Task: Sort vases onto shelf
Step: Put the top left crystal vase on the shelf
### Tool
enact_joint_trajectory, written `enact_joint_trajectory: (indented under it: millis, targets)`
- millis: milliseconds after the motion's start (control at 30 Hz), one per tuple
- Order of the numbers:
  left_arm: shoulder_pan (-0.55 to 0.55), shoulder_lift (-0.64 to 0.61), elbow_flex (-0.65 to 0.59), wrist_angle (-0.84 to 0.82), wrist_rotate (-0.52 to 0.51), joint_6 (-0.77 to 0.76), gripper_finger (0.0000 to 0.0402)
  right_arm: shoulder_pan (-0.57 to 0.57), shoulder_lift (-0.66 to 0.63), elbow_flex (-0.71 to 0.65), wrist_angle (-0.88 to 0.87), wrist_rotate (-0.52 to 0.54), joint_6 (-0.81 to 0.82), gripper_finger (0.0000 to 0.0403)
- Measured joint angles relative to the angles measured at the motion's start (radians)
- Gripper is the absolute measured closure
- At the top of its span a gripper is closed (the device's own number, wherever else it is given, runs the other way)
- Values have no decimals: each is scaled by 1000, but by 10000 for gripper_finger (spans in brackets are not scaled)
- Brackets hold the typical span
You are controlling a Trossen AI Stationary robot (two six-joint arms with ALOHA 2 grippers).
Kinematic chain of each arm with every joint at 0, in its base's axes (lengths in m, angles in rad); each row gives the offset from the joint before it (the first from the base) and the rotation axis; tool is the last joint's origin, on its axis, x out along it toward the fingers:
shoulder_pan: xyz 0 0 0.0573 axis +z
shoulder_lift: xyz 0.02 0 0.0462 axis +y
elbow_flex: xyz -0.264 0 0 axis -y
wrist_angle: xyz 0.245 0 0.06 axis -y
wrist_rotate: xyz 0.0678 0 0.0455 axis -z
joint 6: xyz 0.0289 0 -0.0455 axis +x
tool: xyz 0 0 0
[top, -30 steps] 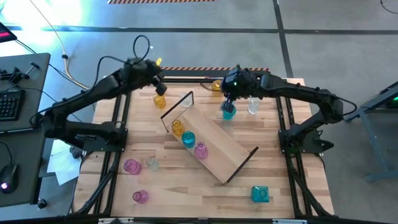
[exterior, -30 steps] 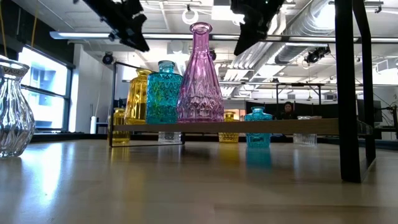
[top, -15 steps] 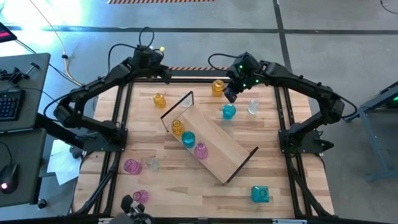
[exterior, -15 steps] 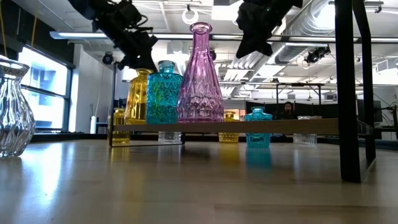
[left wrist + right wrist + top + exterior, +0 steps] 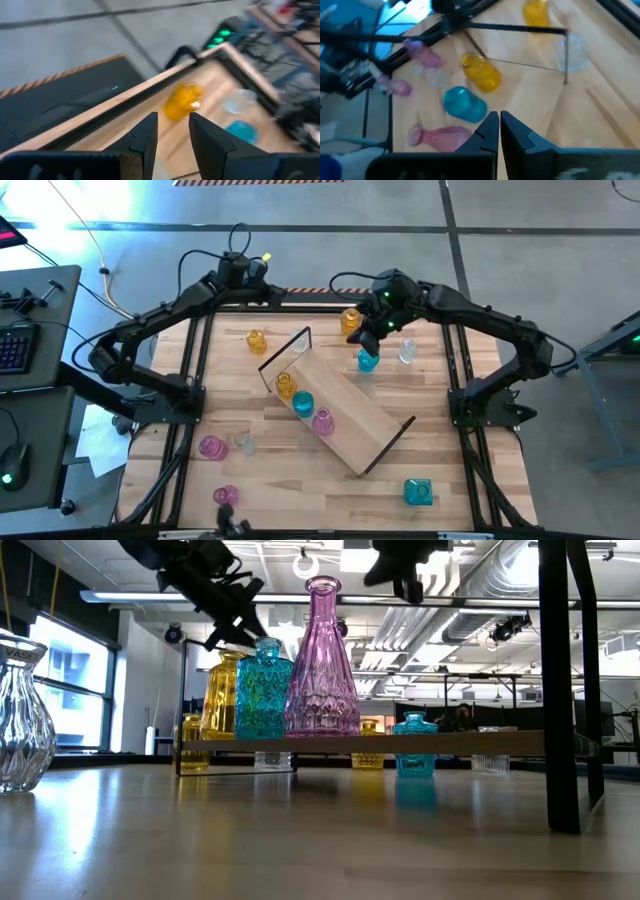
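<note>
- High view: the left gripper (image 5: 262, 275) has withdrawn from the amber vase (image 5: 256, 340) to the table's far edge. The right gripper (image 5: 362, 340) hangs high above the teal vase (image 5: 368, 360). The shelf (image 5: 350, 412) lies diagonally, its long axis running from far-left to near-right, with amber, teal and pink vases upright at its far-left end.
- Low view: both arms hang above the shelf; its three vases point straight up.
- Left wrist view: fingers (image 5: 145, 137) apart, holding nothing.
- Right wrist view: fingers (image 5: 489, 131) pressed together, empty.
</note>
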State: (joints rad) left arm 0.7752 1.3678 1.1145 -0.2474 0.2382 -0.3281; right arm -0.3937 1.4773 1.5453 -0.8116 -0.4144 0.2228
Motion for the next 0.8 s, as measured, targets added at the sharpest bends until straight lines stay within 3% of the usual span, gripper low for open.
enact_joint_trajectory:
  millis: [133, 300, 600, 800]
  targets:
    - [-79, 0, 0, 97, 38, 41, 298, 24, 0, 47, -16, 3, -50, 403]
    - [-143, 0, 0, 122, -110, 52, 298, 28, 0, 76, -21, 5, -46, 403]
    - [-133, 0, 0, 119, -152, 202, 298, 57, 0, 77, 9, 220, 144, 403]
    - [-113, 0, 0, 121, -203, 366, 298, 67, 0, 77, 130, 250, 259, 403]
